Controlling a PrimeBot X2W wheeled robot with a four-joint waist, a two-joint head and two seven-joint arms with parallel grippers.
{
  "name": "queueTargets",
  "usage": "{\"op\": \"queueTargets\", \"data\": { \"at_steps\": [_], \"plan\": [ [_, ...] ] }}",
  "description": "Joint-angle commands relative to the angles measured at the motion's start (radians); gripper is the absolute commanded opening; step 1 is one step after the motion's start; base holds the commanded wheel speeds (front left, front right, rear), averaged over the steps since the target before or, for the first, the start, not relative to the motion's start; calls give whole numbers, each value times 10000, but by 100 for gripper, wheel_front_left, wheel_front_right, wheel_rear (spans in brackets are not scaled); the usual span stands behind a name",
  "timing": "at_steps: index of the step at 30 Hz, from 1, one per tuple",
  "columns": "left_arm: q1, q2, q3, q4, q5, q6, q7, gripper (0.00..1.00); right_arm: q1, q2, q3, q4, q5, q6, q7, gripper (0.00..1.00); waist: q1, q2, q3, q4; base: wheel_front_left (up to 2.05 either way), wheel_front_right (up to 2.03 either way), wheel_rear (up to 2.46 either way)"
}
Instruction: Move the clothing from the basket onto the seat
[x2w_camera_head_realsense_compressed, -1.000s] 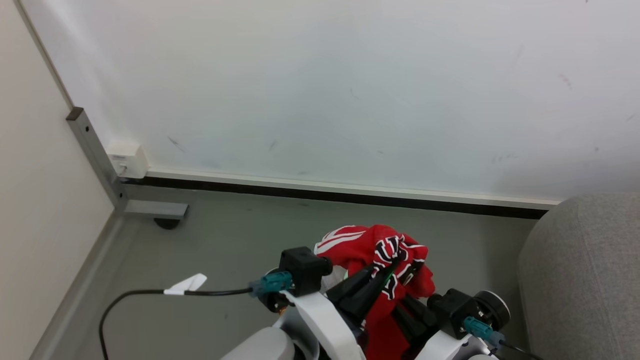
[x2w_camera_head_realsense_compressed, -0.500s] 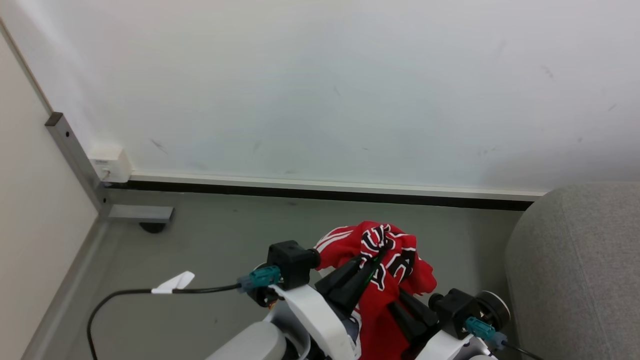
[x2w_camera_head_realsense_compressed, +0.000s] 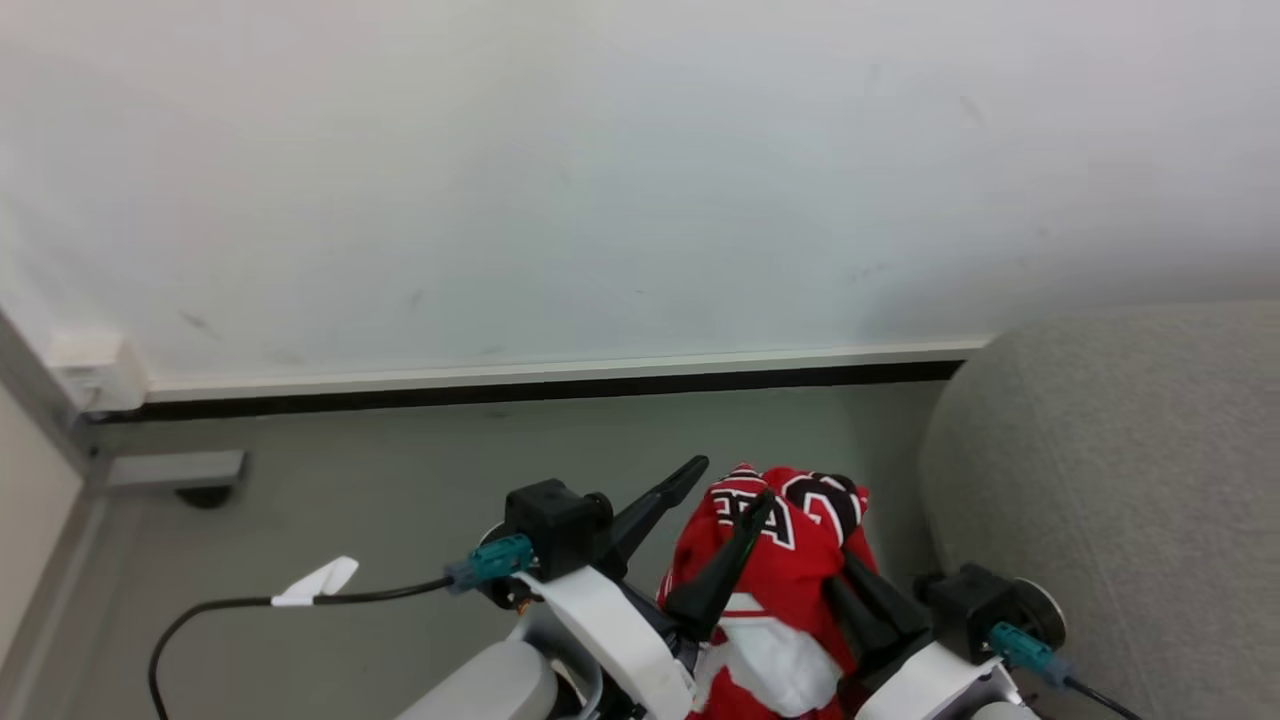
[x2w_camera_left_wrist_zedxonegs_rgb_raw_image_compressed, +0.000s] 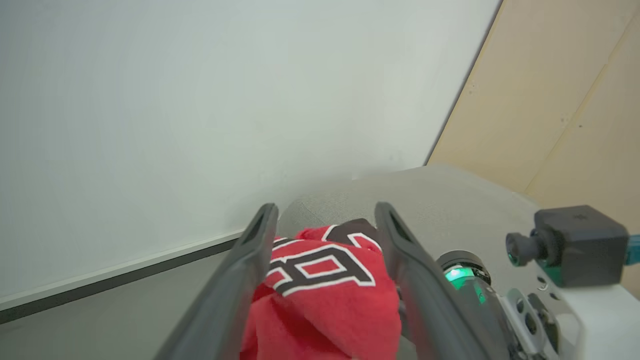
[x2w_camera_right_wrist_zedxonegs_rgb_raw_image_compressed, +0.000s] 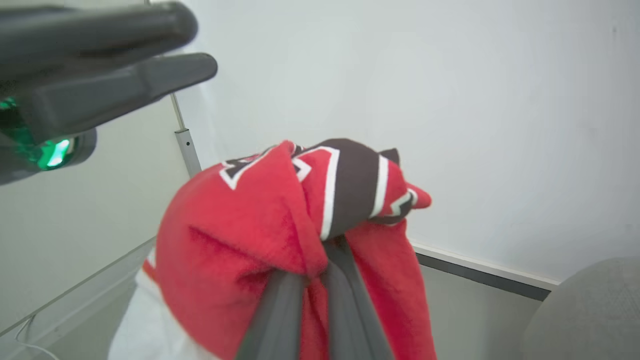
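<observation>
Grey floor (x2w_camera_head_realsense_compressed: 400, 470) below white wall (x2w_camera_head_realsense_compressed: 600, 150): right gripper (x2w_camera_right_wrist_zedxonegs_rgb_raw_image_compressed: 327, 260) pinched on the red clothing (x2w_camera_head_realsense_compressed: 790, 560), held aloft near the seat (x2w_camera_head_realsense_compressed: 1100, 480); left gripper (x2w_camera_head_realsense_compressed: 733, 480) spread, not gripping, presumably leaving one arm to carry.

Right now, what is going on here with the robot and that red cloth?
The right gripper is shut on the red clothing and holds it up above the floor, beside the grey seat. The left gripper is open at the clothing, not pinching it. The clothing is not yet on the seat.
</observation>
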Motion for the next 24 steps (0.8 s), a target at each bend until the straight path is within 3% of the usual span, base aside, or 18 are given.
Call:
{"op": "queueTargets", "data": {
  "at_steps": [1, 13, 24],
  "plan": [
    [117, 85, 35, -35, 64, -9, -48, 100, 111, -110, -80, -85, -113, -21, -27, 0, 0, 0, 61, -410, 0, 0, 0],
    [97, 335, -36, -132, 665, -18, -490, 100, 425, -155, -1396, -834, -407, -21, -26, 0, 0, 0, 464, -2694, 0, 0, 0],
    [237, 478, 261, -102, 1129, -9, -682, 100, 605, 117, -1711, -1611, -594, -21, -26, 0, 0, 0, 797, -4411, 0, 0, 0]
  ]
}}
